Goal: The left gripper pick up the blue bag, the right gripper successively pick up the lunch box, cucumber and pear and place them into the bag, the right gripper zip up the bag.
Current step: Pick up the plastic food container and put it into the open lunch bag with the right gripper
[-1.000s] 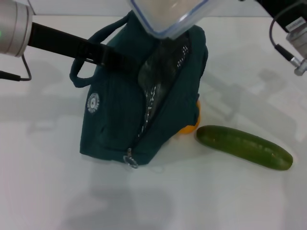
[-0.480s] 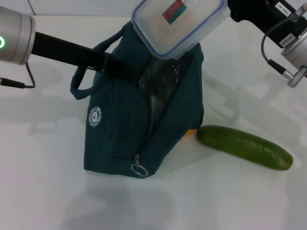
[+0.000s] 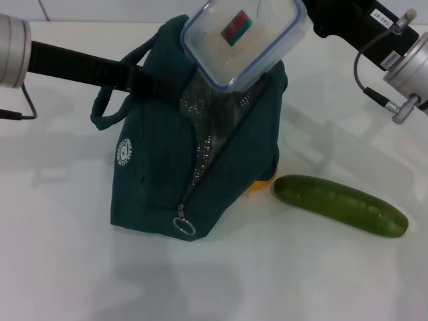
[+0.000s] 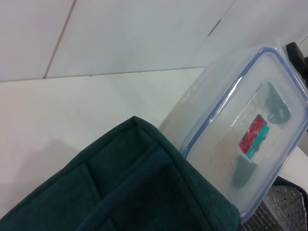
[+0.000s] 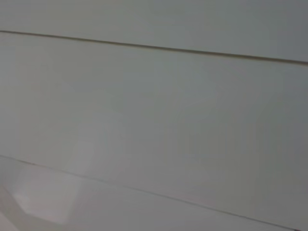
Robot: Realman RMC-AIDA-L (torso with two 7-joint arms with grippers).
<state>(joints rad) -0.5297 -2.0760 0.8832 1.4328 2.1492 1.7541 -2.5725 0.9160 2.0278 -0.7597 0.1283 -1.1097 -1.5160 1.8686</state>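
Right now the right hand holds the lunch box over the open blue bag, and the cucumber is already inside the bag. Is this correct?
Not quite. In the head view the cucumber lies on the table beside the blue bag, not inside it. The rest stands: the right hand holds the lunch box over the bag's open top.

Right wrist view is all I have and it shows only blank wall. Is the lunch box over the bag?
Observer: Yes. In the head view the right tool holds the lunch box tilted, its low corner at the open mouth of the blue bag.
Operator: Left arm?
Observer: The left tool is at the bag's top rim by the handles. The bag stands on the table.
Operator: Other items?
Observer: The cucumber lies on the robot's right of the bag. Only an orange sliver of the pear shows past the bag's base.
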